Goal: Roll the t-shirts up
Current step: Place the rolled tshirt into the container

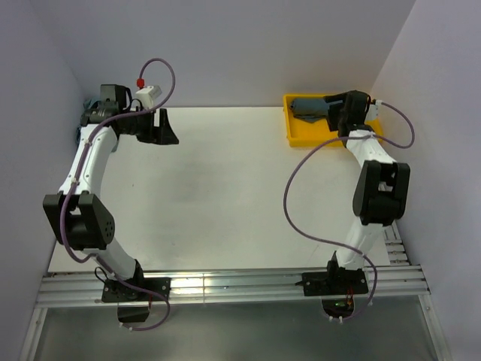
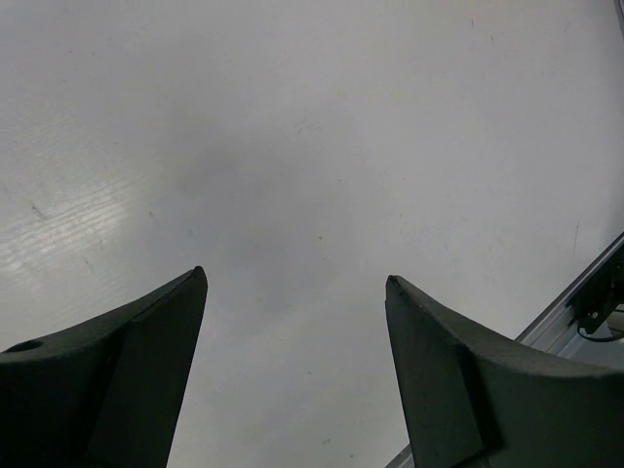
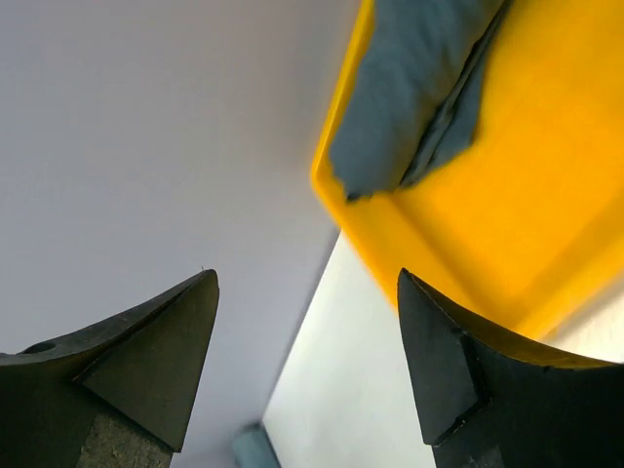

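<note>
Nearest, the rail (image 1: 225, 287) carries both arm bases, and beyond it the desk (image 1: 225, 195) lies bare between the arms. The left gripper (image 2: 294, 277) hangs over the far left part of the desk. It is released, its jaws wide with only white surface between them and nothing held. The right gripper (image 3: 305, 277) is out at the far right corner, just over the tray (image 1: 296, 140), likewise released and holding nothing. Its wrist view looks past the tray's rim at the t-shirt (image 1: 307, 106), which lies inside the tray toward its far left end as a compact, layered bundle. Whether that bundle is a finished roll or only a loose fold cannot be told from these views. The step in hand looks like the right arm's work at the tray, and either reading calls for a straight vertical move clear of the rim. If the shirt is to come out for rolling, the gripper should drop onto the bundle's near edge and bite through all the layers rather than one. It should then lift straight up until the cloth clears the rim before swinging to the bare middle of the desk, where the left gripper can reach in to help spread the shirt flat. If it is a roll set down, the jaws should rise vertically, wide apart, so that no finger drags a fold loose or nudges the tray.
</note>
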{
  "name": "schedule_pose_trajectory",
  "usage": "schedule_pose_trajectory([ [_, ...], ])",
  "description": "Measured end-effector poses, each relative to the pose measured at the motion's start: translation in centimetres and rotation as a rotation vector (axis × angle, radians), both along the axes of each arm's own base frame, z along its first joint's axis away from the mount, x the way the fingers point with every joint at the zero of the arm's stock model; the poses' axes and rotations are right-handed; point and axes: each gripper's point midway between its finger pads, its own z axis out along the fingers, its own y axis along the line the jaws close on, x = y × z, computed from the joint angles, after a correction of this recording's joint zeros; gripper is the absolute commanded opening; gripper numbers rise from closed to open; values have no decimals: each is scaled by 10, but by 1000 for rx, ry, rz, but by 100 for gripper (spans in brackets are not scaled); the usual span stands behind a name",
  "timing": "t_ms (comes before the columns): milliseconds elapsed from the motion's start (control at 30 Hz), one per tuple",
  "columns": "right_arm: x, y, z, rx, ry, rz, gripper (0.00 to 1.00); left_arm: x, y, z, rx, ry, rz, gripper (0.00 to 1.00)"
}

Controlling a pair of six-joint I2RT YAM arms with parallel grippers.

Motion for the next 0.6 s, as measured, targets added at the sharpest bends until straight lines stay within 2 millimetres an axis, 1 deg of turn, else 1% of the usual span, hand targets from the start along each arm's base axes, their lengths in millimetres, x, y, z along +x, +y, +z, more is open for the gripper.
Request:
schedule_pose_trajectory([
  [33,-10,7,11,-13,-19,15,81,-4,1,3,2,-14,2,79],
  [133,-45,41,43,-68,-72,87,82,-17,9,11,7,-50,15,79],
  [200,-67,70,56,-113,-97,138,82,-26,17,14,11,-70,26,79],
  [233,-82,88,62,-137,-114,174,82,-29,19,15,11,-75,31,79],
  [333,-120,130,68,-201,-138,264,83,-38,28,12,10,-82,48,79],
  [367,-135,145,69,-225,-148,300,83,-40,30,10,11,-80,52,79],
  [400,-148,155,69,-243,-157,324,83,-44,31,8,11,-79,55,79],
  [433,-164,165,68,-262,-165,352,83,-47,32,5,11,-77,57,79],
  [500,-191,176,63,-281,-175,391,84,-53,31,4,9,-78,52,80],
  [600,-224,178,52,-305,-184,412,83,-59,29,6,3,-96,46,79],
])
